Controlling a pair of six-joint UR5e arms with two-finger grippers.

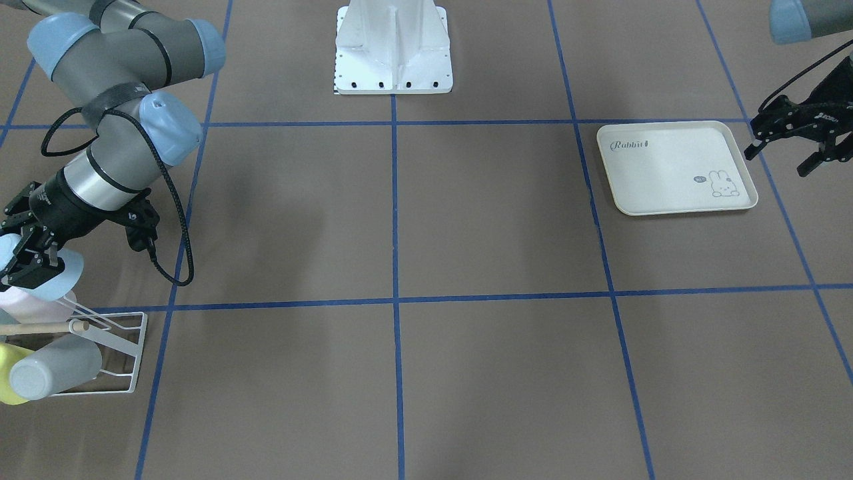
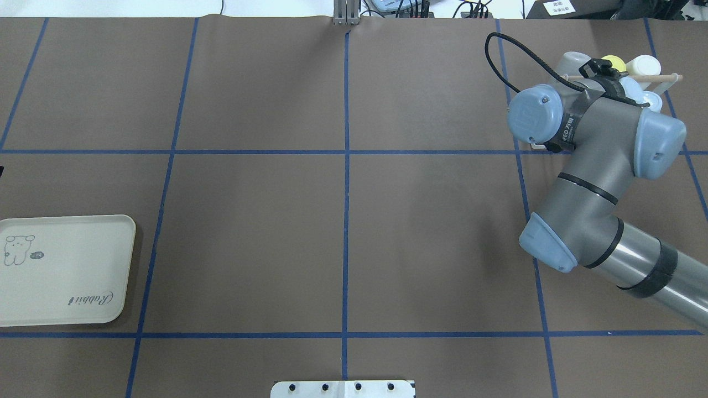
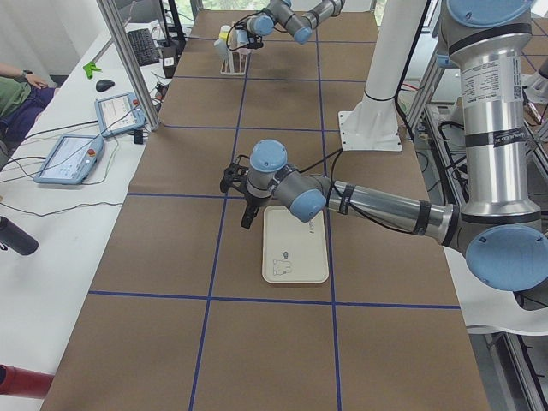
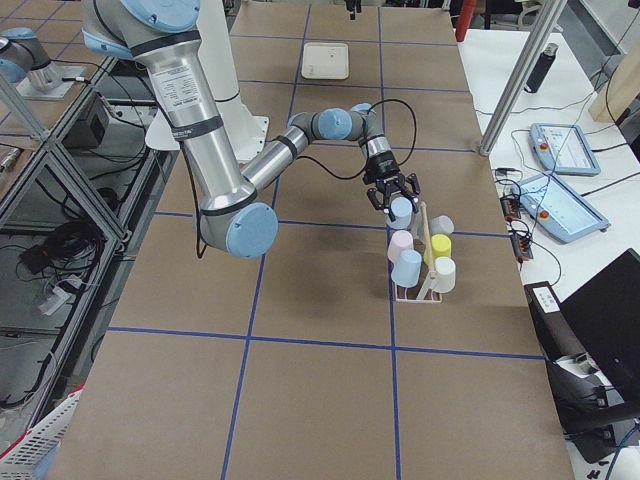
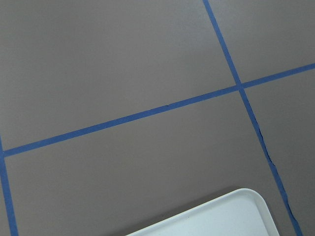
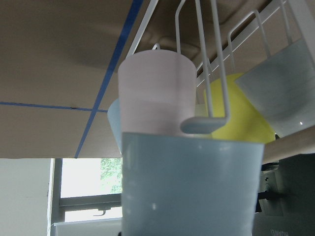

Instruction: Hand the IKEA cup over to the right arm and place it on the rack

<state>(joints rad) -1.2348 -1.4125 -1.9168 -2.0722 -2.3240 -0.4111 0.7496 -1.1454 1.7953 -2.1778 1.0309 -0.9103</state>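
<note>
While the right gripper (image 1: 30, 260) is hanging over the rack (image 1: 141, 347), its fingers are pinching the light blue IKEA cup (image 6: 189, 187), so you are seeing the cup lifted off the surface (image 1: 466, 233) and right up against the wire frame. In your overhead view, all of this is sitting toward 1 o'clock of the surface. From the right wrist camera, a prong's flat tab (image 6: 204, 125) is showing just past the cup's rim; you cannot tell whether it is touching the cup. A pink cup (image 6: 157, 93), a yellow cup (image 6: 246, 118) and a grey cup (image 1: 56, 377) are resting on the rack beside the wooden dowel (image 1: 40, 328). The left gripper (image 1: 778, 160) is hovering with its fingers spread, just beside the rabbit-print tray (image 1: 666, 167), which is lying toward 8 o'clock in the overhead view.
</note>
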